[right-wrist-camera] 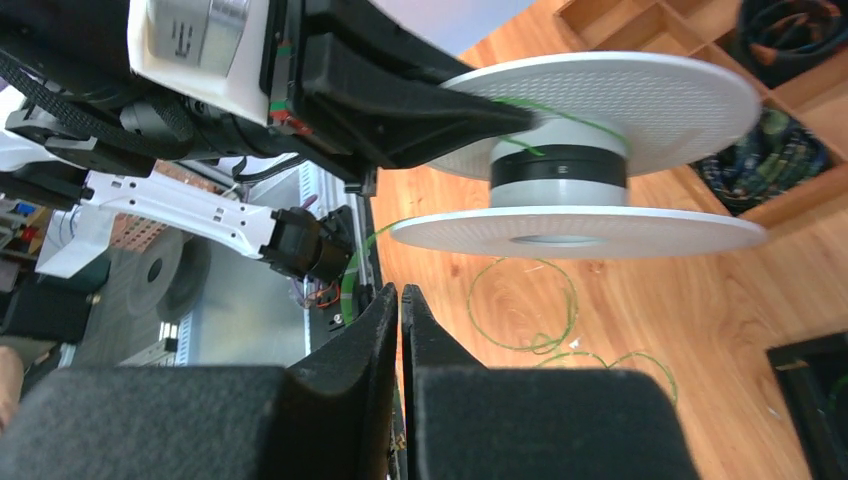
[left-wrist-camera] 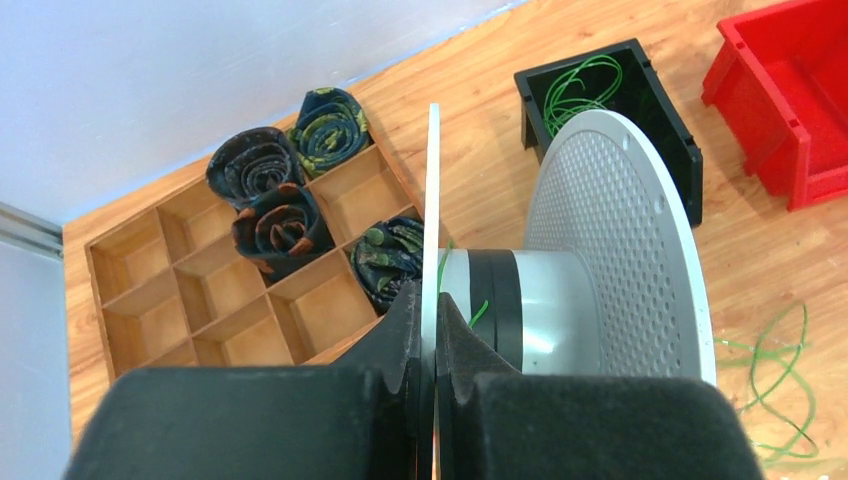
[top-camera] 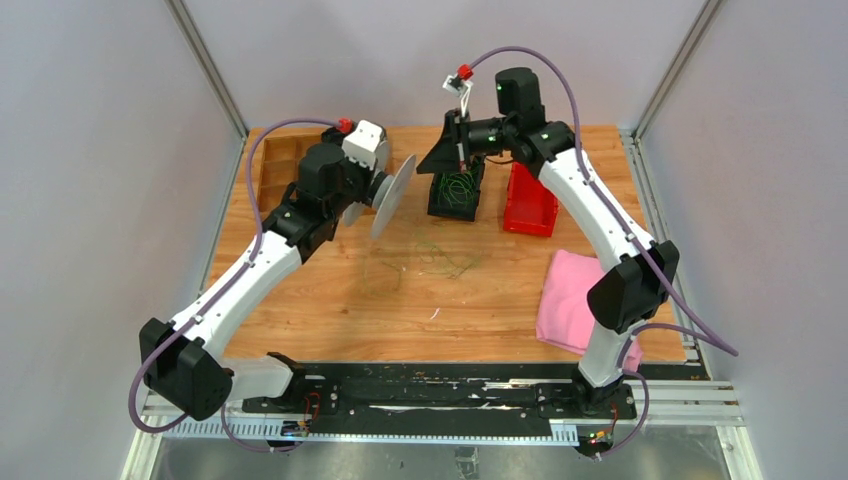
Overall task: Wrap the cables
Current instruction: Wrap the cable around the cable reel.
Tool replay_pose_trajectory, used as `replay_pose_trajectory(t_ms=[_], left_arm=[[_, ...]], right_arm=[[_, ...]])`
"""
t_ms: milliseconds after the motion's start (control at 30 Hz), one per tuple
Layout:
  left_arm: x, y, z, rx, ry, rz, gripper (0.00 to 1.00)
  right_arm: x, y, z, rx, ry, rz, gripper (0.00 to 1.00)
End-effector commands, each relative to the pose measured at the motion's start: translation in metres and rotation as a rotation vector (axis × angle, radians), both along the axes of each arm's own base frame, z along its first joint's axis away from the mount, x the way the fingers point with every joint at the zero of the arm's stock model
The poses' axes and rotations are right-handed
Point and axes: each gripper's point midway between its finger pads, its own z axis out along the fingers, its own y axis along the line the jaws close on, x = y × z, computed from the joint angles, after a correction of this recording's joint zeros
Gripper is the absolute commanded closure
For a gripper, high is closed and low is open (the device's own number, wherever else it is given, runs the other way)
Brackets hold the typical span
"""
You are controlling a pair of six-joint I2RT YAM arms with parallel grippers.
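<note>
The left tool [left-wrist-camera: 428, 305] is clamped on one flange of the grey spool [left-wrist-camera: 560, 305], with the thin disc edge standing between its fingers. One of the cables [left-wrist-camera: 480, 312] lies on the hub just past its tips. The right tool [right-wrist-camera: 400, 298] has its jaws pressed together. A green strand curves up from beside its tips toward the spool, but whether it is pinched cannot be told. More loops lie on the surface [right-wrist-camera: 650, 340] beyond the right tool, and others sit in the black bin [left-wrist-camera: 672, 125] beyond the left tool.
</note>
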Motion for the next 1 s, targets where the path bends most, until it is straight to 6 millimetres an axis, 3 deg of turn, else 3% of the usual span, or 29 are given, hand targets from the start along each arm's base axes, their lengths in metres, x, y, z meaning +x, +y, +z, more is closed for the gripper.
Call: replay_pose_trajectory(t_ms=[0,167,300,400,533,633,967], left_arm=[[0.0,-0.013,0.015,0.015,-0.073,-0.083,1.0],[-0.006,-0.023,0.015,-0.003,-0.059,-0.147,1.0],[-0.003,-0.017,0.024,-0.051,-0.04,-0.083,1.0],[-0.003,-0.012,0.031,-0.088,-0.024,-0.033,1.0],[-0.004,-0.011,0.033,-0.139,0.016,0.005,1.0],[-0.004,-0.006,0.035,-0.174,0.034,0.048,1.0],[0.013,0.017,0.064,-0.398,0.096,0.192,1.0]], right_arm=[[0.005,-0.024,0.028,0.034,-0.055,-0.031,0.96],[0.021,-0.039,0.022,0.003,-0.071,-0.098,0.98],[0.013,-0.039,-0.002,-0.006,-0.04,-0.078,0.96],[0.011,-0.04,-0.023,0.013,-0.048,-0.088,0.88],[0.014,-0.038,-0.054,0.031,-0.028,-0.102,0.65],[0.013,-0.035,-0.082,0.039,0.009,-0.103,0.61],[-0.014,-0.003,-0.135,0.069,-0.102,-0.095,0.52]])
